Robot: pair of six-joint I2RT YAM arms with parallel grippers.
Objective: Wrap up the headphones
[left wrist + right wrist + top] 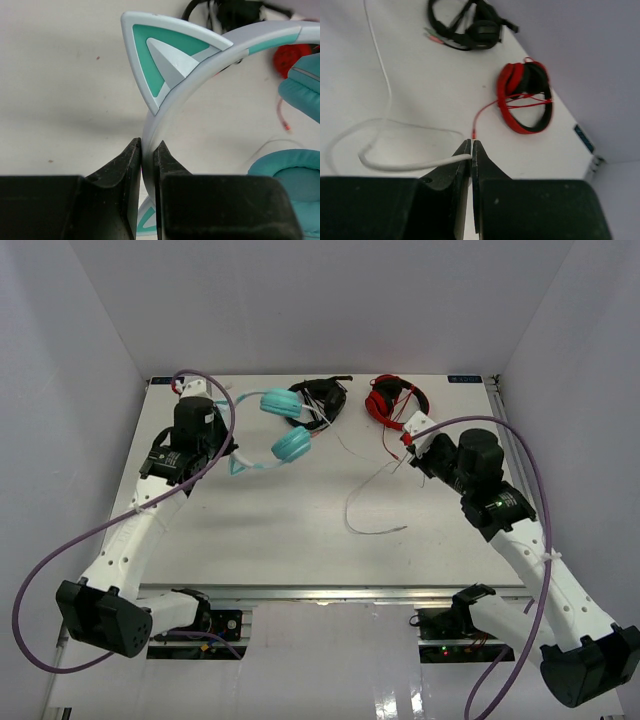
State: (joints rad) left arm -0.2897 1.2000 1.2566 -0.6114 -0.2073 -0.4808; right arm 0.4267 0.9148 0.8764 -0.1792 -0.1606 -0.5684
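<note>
The teal headphones (285, 425) with round earcups hang at the back left of the table, lifted by the headband. My left gripper (148, 150) is shut on the pale headband (175, 110), just below a cat-ear point (165, 60); a teal earcup (295, 175) shows at the right. The thin white cable (365, 510) trails from the headphones across the table middle. My right gripper (471, 150) is shut on the white cable (405, 165), which loops off to the left on the table.
Black headphones (320, 400) lie at the back centre, right beside the teal earcups. Red headphones (392, 398) with a red cable lie at the back right, close to my right gripper (412, 452). White walls enclose the table.
</note>
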